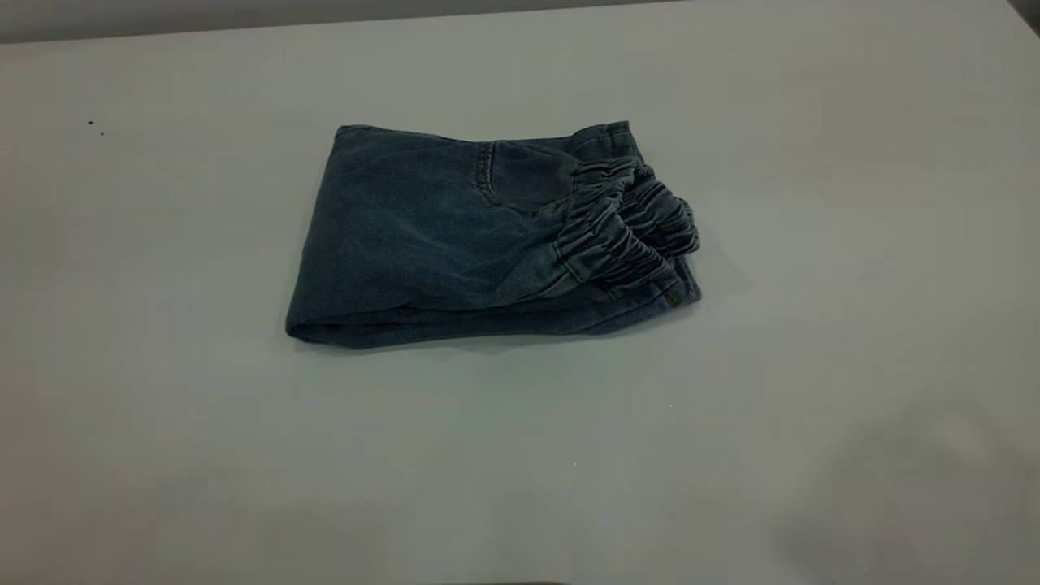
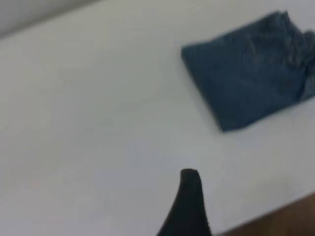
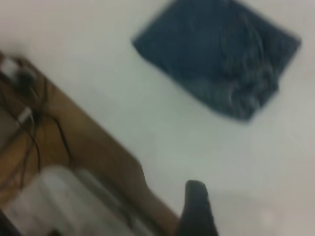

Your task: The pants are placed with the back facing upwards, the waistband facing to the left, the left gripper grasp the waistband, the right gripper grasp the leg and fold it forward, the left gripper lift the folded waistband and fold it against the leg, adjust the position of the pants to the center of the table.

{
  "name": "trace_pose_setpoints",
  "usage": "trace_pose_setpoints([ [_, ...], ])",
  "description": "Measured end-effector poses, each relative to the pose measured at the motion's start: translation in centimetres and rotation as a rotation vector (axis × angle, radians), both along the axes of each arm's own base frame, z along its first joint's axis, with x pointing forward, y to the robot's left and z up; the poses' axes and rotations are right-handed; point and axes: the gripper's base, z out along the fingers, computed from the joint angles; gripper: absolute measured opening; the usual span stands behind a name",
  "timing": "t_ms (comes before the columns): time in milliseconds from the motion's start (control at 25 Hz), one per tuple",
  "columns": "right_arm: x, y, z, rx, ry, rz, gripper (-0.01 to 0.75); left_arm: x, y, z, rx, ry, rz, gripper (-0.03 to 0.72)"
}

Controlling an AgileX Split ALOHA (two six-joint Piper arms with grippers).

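The pants [image 1: 455, 236] lie folded into a compact blue denim bundle near the middle of the table [image 1: 162, 422]. The ruffled waistband [image 1: 630, 227] sits on top at the bundle's right end, with one back pocket [image 1: 524, 175] beside it. The leg shows only as a thin lower layer [image 1: 504, 318] along the near edge. Neither gripper appears in the exterior view. The left wrist view has a black part of my left gripper [image 2: 191, 206] over bare table, far from the pants [image 2: 246, 73]. My right gripper [image 3: 197, 211] also hangs well away from the pants [image 3: 216, 54].
Two tiny dark specks [image 1: 91, 123] mark the table's far left. The table's edge and brown floor [image 2: 290, 216] lie close to the left gripper. Beside the right gripper, past the edge, are brown floor with cables [image 3: 29, 128] and a whitish object [image 3: 64, 201].
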Motion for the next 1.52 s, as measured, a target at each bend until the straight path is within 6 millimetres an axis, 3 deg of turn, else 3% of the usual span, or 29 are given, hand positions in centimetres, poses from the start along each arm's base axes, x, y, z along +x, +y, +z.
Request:
trace_pose_setpoints([
  [400, -6.4, -4.8, -12.2, -0.131, 0.163, -0.012, 0.465, -2.3, 0.5, -10.0, -0.017, 0.211, 0.062, 0.582],
  [560, -8.4, -6.3, -15.1, -0.134, 0.161, -0.016, 0.465, -2.9, 0.7, -13.0, -0.006, 0.266, 0.068, 0.582],
  [680, -9.5, -7.0, -15.8, -0.094, 0.114, -0.033, 0.465, -3.0, 0.7, -14.2, 0.002, 0.291, 0.070, 0.582],
  [960, -10.9, -8.2, -15.3, -0.004, -0.021, -0.050, 0.465, -2.7, 0.7, -14.6, 0.001, 0.266, 0.070, 0.582],
  [1520, -11.6, -8.6, -15.1, 0.034, -0.059, -0.052, 0.465, -2.6, 0.7, -14.7, 0.002, 0.264, 0.069, 0.581],
])
